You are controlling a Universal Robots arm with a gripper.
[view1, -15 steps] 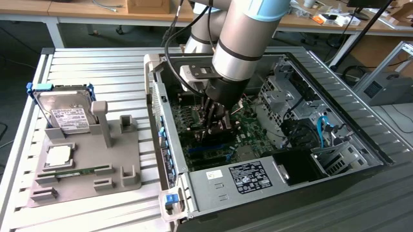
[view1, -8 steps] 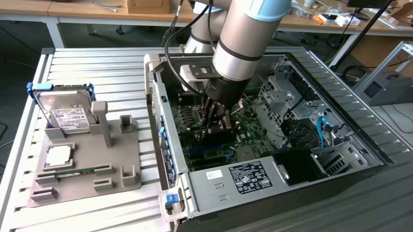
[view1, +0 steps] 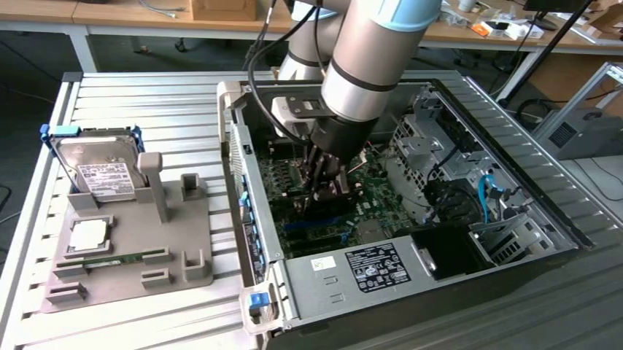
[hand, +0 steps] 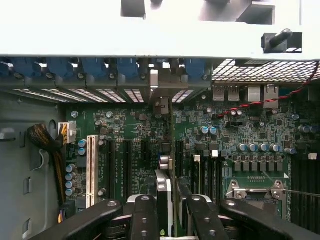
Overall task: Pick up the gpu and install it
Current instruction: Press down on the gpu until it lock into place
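The gpu (hand: 170, 150), seen edge-on in the wrist view, is held upright between the half-closed fingers (hand: 192, 210) of the gripper (view1: 329, 191), its silver bracket (hand: 154, 85) set against the rear slot openings of the open computer case (view1: 322, 281). The card is kept vertical, apparently so its lower edge can meet an expansion slot on the green motherboard (hand: 240, 130). Well apart, on the exterior view's left, a hard drive (view1: 98, 171) is left standing in a grey holder (view1: 136, 270).
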